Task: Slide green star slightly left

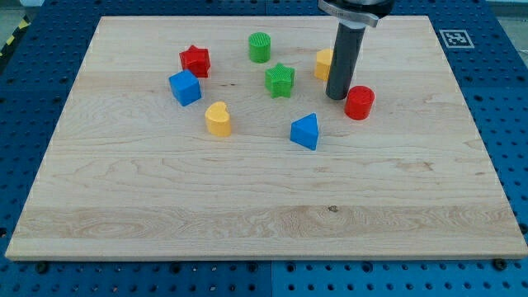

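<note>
The green star [280,80] lies on the wooden board [247,198], upper middle of the view. My tip [335,96] touches the board to the star's right, a short gap away. It stands just left of the red cylinder [359,102] and in front of a yellow block [323,63], which the rod partly hides.
A green cylinder [260,47] sits above and left of the star. A red star [195,60] and a blue cube [185,87] lie further left. A yellow heart [218,119] and a blue triangle [305,131] lie below the star.
</note>
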You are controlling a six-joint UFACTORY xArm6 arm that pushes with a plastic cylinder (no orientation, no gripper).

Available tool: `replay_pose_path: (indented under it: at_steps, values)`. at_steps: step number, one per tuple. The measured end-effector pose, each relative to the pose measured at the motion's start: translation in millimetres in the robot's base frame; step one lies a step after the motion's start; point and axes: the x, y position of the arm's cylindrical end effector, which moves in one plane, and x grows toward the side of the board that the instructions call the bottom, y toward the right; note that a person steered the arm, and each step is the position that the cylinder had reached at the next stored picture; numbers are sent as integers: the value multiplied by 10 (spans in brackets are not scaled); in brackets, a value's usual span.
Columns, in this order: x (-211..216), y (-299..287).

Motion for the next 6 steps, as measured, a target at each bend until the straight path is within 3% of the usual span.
replay_pose_path:
  at_steps: [6]
  values:
    - [-327, -1018]
